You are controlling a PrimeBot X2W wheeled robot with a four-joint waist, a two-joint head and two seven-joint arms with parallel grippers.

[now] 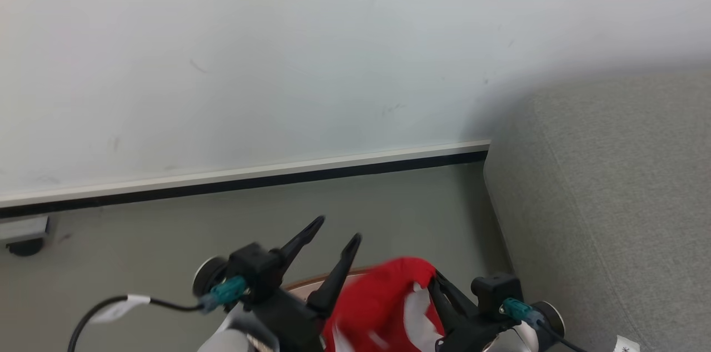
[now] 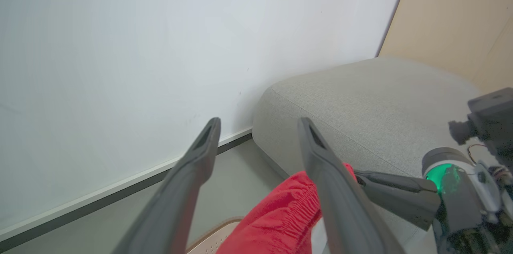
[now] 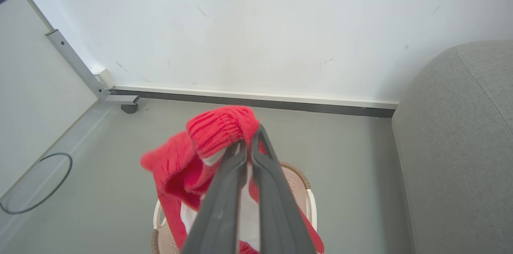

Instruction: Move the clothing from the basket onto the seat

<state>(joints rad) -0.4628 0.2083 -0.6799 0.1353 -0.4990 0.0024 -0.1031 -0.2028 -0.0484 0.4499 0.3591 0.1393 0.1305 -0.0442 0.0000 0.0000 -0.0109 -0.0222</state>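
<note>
Clothing (image 3: 218, 128) pinched by right pincer (image 3: 246, 146) hides most of basket (image 3: 297, 188).

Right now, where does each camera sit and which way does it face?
Head: on the robot's head, facing forward and down at wall, floor, seat; left gripper open and right gripper shut on clothing at bottom.
Left wrist: looks along its open fingers toward seat; right gripper at right.
Right wrist: looks down its shut fingers at clothing above basket.
Shared: all show clothing and seat.
</note>
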